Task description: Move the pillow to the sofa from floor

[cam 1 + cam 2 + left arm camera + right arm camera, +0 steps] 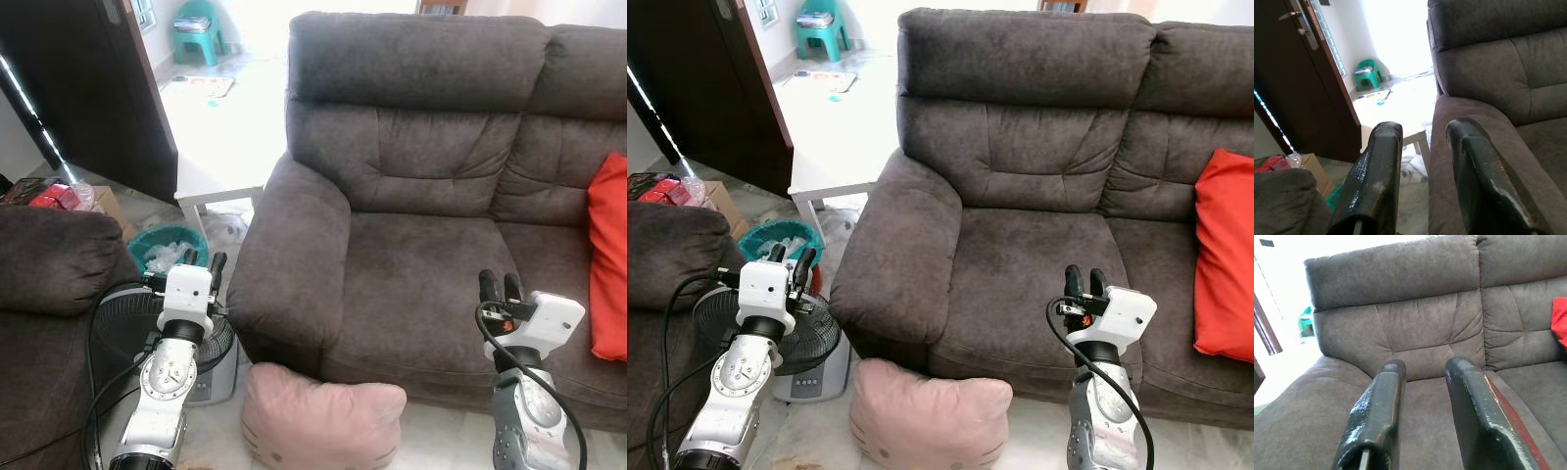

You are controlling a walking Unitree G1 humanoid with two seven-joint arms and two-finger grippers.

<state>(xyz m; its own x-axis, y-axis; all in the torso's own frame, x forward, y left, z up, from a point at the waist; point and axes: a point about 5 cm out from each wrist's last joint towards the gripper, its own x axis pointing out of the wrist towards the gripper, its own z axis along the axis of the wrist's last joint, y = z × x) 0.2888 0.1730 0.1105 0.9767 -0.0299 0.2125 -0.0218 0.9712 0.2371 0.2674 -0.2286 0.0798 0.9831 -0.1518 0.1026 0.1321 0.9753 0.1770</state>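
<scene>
A pink pillow (321,417) with a cat face lies on the floor against the front of the dark grey sofa (421,245). My left gripper (204,262) is raised beside the sofa's armrest, above and left of the pillow, its fingers (1382,171) open with nothing between them. Over the sofa's seat edge, right of the pillow, my right gripper (500,287) is held up, also open and empty. The wrist views look along each pair of fingers (1476,416) toward the sofa back.
A red cushion (609,259) leans at the sofa's right end. A floor fan (147,328) and a teal basket (167,245) stand left of the armrest. Behind them is a white table (220,166). A second dark sofa (49,264) is at the left.
</scene>
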